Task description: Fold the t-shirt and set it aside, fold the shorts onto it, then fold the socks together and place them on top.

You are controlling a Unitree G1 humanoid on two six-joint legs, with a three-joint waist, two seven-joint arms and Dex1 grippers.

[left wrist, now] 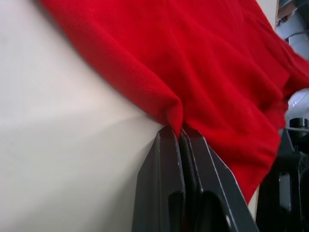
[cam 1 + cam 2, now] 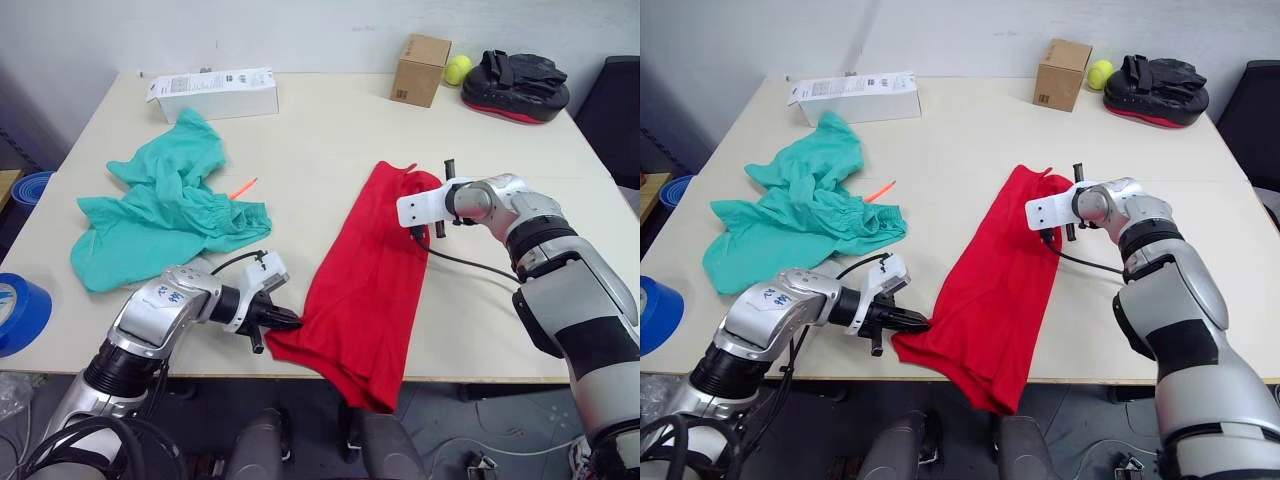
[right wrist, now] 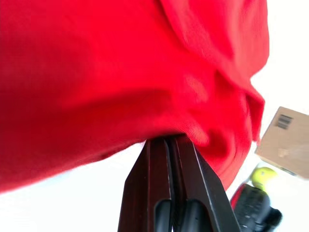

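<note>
Operator: Status of both claws?

Technician: Left gripper (image 2: 288, 320) is clamped on the near left corner of the t-shirt (image 2: 365, 280), at the table's (image 2: 320, 150) front edge. The left wrist view confirms it: both fingers (image 1: 166, 193) pressed together with a pinch of red cloth between them. Right gripper (image 2: 428, 232) is likewise closed on the shirt's right edge near the far end; the right wrist view shows cloth nipped at the tips.

Operator: Shirt position?

Technician: Centre of the table, lying as a narrow strip. Its long axis runs from about 1 o'clock at the far end to 7 o'clock at the near end, where the tail hangs over the front edge.

Operator: Which relation governs the next move?

Technician: From the left gripper the cloth extends toward 1 o'clock; from the right gripper it extends toward 7 o'clock. Each arm holds the end nearer to it, so the two grip points sit well apart along the strip. In my judgement a fold across the length requires bringing one end toward the other along that axis.

Operator: Other garment?

Technician: Shorts (image 2: 160, 210) lie bunched at 10 o'clock from the left gripper, well apart from the shirt and untouched.
</note>
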